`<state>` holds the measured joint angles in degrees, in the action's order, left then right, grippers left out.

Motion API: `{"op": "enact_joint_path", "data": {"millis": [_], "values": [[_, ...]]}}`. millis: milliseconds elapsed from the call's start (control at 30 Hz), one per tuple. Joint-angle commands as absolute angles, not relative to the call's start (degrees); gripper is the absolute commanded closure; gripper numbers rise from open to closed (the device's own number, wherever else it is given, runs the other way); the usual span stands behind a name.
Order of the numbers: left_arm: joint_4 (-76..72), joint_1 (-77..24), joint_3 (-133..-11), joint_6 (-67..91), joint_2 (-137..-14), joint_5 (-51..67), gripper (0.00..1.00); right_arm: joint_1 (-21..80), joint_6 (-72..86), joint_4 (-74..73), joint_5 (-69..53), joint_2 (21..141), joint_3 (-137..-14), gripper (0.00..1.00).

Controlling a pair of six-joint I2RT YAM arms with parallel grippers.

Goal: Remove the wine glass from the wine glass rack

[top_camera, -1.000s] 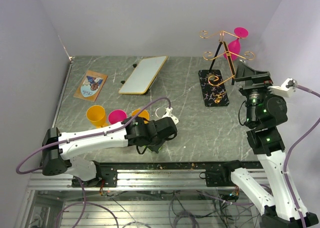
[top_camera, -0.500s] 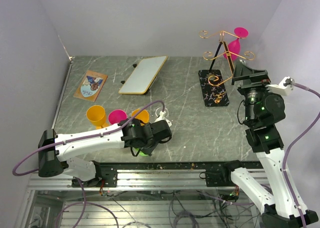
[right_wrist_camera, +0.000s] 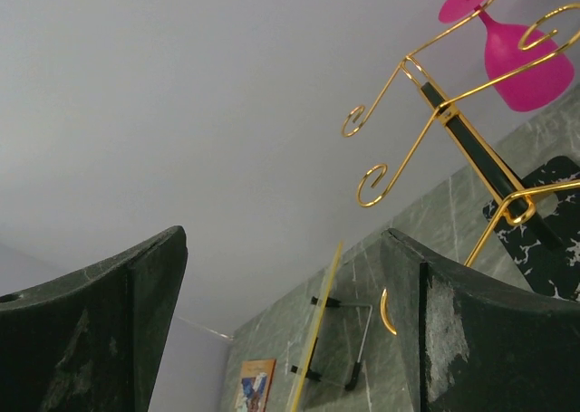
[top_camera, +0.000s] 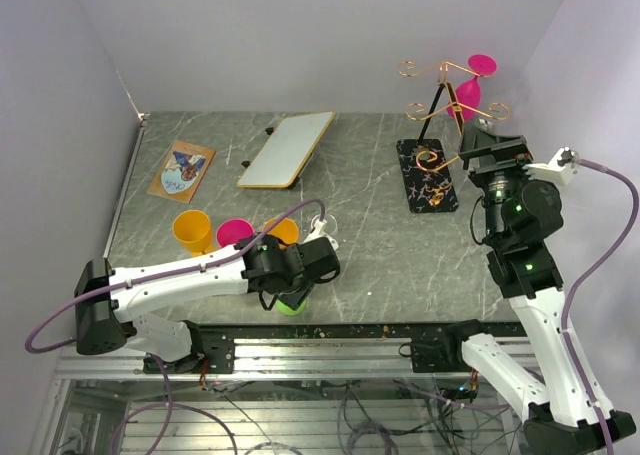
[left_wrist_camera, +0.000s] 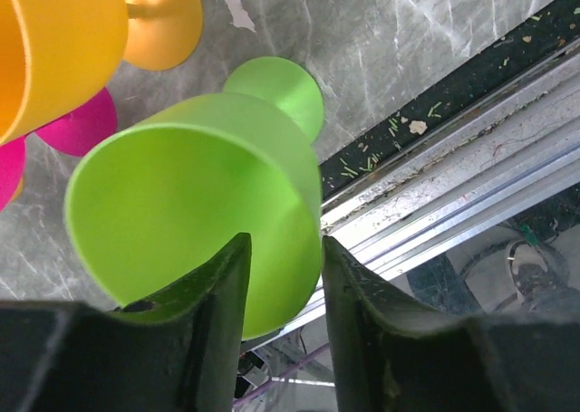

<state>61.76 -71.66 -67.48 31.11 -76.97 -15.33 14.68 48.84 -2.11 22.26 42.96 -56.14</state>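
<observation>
A pink wine glass (top_camera: 469,94) hangs upside down from the gold-wire wine glass rack (top_camera: 437,71), whose black veined base (top_camera: 427,175) sits at the table's back right. My right gripper (top_camera: 488,143) is open just right of the rack, below the glass, with nothing between its fingers. From the right wrist view (right_wrist_camera: 283,240) the pink glass (right_wrist_camera: 530,63) and rack (right_wrist_camera: 435,104) lie up and to the right. My left gripper (left_wrist_camera: 285,244) is at the front edge, jaws parted astride the rim of a green glass (left_wrist_camera: 199,186), which stands on its foot (top_camera: 292,303).
Two orange glasses (top_camera: 192,230) (top_camera: 283,229) and a pink one (top_camera: 235,233) stand behind and to the left of the green glass. A white board on a stand (top_camera: 287,148) and a picture card (top_camera: 182,169) lie at the back left. The metal rail (top_camera: 330,340) runs along the near edge.
The left arm moved slightly left with the green glass, and its jaws have parted from it. The right gripper shifted slightly toward the rack.
</observation>
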Motion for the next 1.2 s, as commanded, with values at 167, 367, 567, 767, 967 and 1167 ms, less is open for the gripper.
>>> {"op": "enact_joint_path", "data": {"millis": [167,367,567,767,967,1167], "values": [[57.86,-68.86,-72.64,27.67,-70.84,-18.73,0.37,14.71,47.34,-4.47,23.13,43.01,-56.98,0.14],[48.02,-65.47,-77.4,20.96,-68.05,-18.53,0.3,14.7,46.33,-5.27,23.7,43.36,-58.8,0.14],[28.2,-59.01,-80.01,15.71,-66.64,-16.1,0.22,14.68,43.51,-7.49,24.96,44.73,-60.35,0.14],[13.68,-52.86,-81.51,15.7,-67.72,-13.16,0.18,14.74,44.17,-9.97,24.79,48.49,-64.04,0.15],[10.53,-47.97,-77.15,17.71,-66.4,-9.81,0.19,14.7,45.74,-11.96,24.68,56.46,-70.7,0.17],[5.6,-43.05,-68.82,18.27,-60.93,-4.54,0.18,14.37,44.47,-13.31,29.68,67.21,-80.36,0.17]]}}
